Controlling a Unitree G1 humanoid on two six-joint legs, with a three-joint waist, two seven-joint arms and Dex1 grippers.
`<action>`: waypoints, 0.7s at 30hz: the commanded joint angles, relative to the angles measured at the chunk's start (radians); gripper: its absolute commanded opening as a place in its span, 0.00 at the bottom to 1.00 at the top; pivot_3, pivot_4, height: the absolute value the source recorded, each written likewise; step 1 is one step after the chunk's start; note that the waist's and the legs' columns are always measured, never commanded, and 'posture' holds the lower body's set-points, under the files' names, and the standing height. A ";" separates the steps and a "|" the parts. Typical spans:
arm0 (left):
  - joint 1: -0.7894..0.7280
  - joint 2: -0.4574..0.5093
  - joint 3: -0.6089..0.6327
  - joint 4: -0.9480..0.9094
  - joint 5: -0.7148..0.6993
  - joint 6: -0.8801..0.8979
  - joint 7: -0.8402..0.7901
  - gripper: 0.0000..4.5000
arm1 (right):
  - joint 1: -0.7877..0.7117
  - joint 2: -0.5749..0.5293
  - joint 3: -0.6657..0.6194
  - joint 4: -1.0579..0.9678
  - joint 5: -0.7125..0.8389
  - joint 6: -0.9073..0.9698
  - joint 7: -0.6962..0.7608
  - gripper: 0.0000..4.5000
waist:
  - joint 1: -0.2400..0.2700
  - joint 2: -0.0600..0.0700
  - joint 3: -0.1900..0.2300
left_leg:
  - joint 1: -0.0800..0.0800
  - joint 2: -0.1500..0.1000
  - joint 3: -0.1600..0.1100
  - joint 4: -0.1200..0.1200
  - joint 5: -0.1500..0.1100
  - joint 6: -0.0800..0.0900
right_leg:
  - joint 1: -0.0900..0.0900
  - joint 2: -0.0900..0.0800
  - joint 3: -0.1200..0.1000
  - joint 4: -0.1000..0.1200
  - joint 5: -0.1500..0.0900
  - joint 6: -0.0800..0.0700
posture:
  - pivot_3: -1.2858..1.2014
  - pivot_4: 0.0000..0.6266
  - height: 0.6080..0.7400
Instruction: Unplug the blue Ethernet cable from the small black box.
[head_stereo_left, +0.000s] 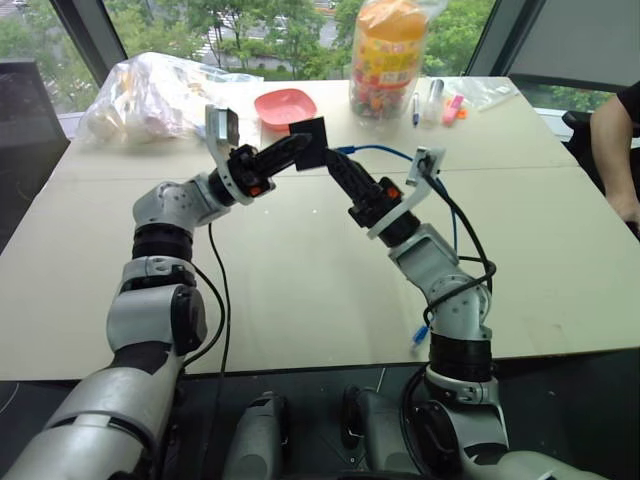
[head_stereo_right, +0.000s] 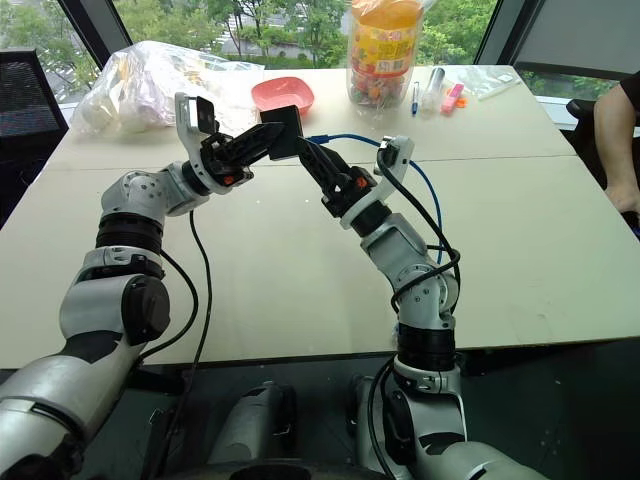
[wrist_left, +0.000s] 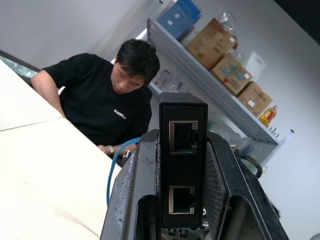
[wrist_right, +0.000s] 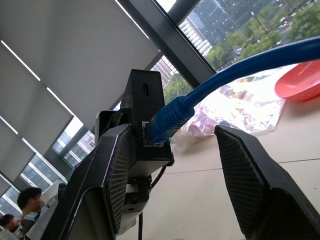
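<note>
I had the left gripper (head_stereo_left: 300, 146) clamped on the small black box (head_stereo_left: 309, 143), holding it in the air above the desk (head_stereo_left: 300, 290), a little above the centre of the head frames. In the left wrist view the box (wrist_left: 183, 160) sat between my two fingers (wrist_left: 134, 195), two empty ports facing the camera. The blue Ethernet cable (head_stereo_left: 375, 150) was plugged into the box; its blue boot (wrist_right: 167, 117) entered the edge seen in the right wrist view. From there the cord ran right and down past the right arm toward the near desk edge.

The right gripper (head_stereo_left: 335, 163) reached up beside the box with its fingers (wrist_right: 255, 185) spread apart, the cable passing between them, gripping nothing. A red bowl (head_stereo_left: 285, 106) and a snack jar (head_stereo_left: 388, 60) stood at the top of the frame. A person (wrist_left: 112, 100) sat at the desk.
</note>
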 joint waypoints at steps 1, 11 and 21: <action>0.003 0.002 0.016 -0.038 -0.035 -0.001 0.005 0.11 | -0.013 0.011 -0.001 -0.020 0.018 -0.025 -0.003 0.60 | 0.000 0.000 0.000 | 0.000 0.000 0.000 0.000 0.000 0.000 | 0.000 0.000 0.000 0.000 0.000 0.000 | 0.52 0.24 1.00; 0.008 0.003 0.006 -0.044 -0.044 -0.004 0.012 0.11 | -0.007 0.045 0.012 -0.012 0.023 -0.058 0.001 0.01 | 0.000 0.000 0.000 | 0.000 0.000 0.000 0.000 0.000 0.000 | 0.000 0.000 0.000 0.000 0.000 0.000 | 0.52 0.24 1.00; 0.003 0.001 0.033 -0.029 -0.060 -0.032 0.067 0.11 | -0.007 0.056 0.039 0.020 0.000 -0.080 -0.011 0.01 | 0.000 0.000 0.000 | 0.000 0.001 0.000 0.000 0.000 0.000 | 0.000 0.000 0.000 -0.001 0.000 0.001 | 0.52 0.24 1.00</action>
